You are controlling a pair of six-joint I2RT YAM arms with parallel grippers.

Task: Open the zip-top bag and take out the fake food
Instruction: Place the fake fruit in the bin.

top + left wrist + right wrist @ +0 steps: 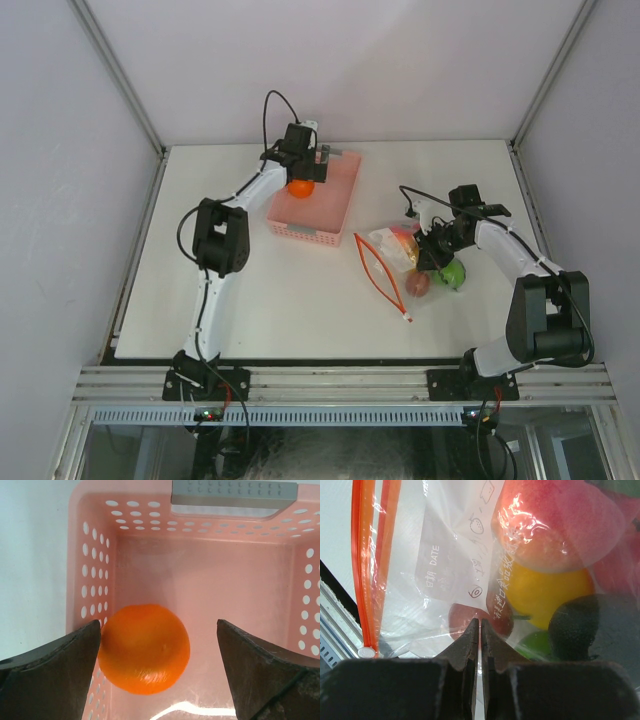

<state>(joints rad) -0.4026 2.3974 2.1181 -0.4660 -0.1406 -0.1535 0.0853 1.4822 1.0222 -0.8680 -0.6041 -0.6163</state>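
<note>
Orange plastic fruit (144, 649) lies in the pink basket (200, 580), low against its left wall and directly beneath the left tool (158, 626). That tool's jaws stand wide, one finger close beside the fruit, with no grip on it. The right tool (480, 622) is closed tight, apparently on a fold of the zip-top bag (385, 262). The bag lies on the tabletop (250, 300) just right of the basket. Its orange zipper strip (367, 570) gapes open on the side facing the left arm. The rest of the fake food (545, 592) sits bunched at the bag's closed end, near the right tool.

Step in hand, by judgement: one piece is unloaded and released.
- Lift the left tool straight up to clear the basket rim before traversing.
- Hold film only with the right tool, so the mouth remains presented.
- Enter through the open zipper and take the nearest piece first.
</note>
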